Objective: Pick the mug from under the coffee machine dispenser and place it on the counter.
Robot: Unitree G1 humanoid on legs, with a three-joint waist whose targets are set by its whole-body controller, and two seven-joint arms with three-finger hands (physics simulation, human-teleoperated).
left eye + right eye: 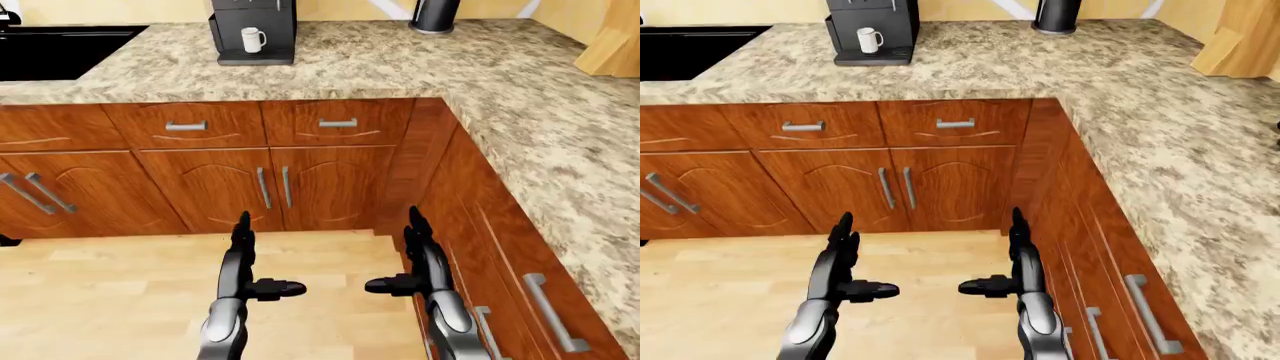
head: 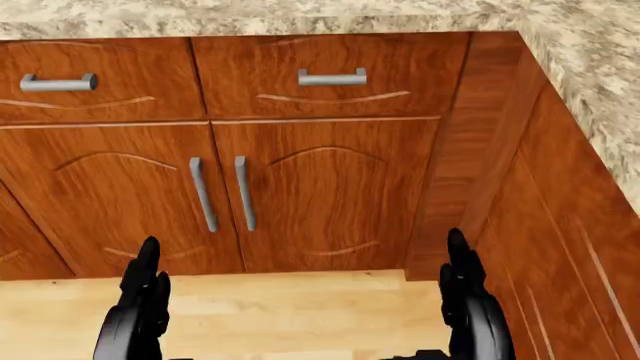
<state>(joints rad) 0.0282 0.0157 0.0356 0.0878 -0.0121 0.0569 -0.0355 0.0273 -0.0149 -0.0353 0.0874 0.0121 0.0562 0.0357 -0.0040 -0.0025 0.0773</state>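
A white mug [image 1: 253, 40] stands on the drip tray of a black coffee machine [image 1: 254, 28] at the top of the left-eye view, on the granite counter [image 1: 400, 64]. Both hands hang low over the wooden floor, far below the mug. My left hand [image 1: 252, 262] has its fingers spread, thumb pointing right, and holds nothing. My right hand [image 1: 405, 259] mirrors it, thumb pointing left, also empty. In the head view only the fingertips of both hands show at the bottom.
The counter runs along the top and turns down the right side. Below it are wooden drawers and cabinet doors [image 1: 270, 187] with metal handles. A black sink [image 1: 60, 51] lies at top left, a dark kettle [image 1: 435, 15] at top, a wooden block [image 1: 610, 49] at top right.
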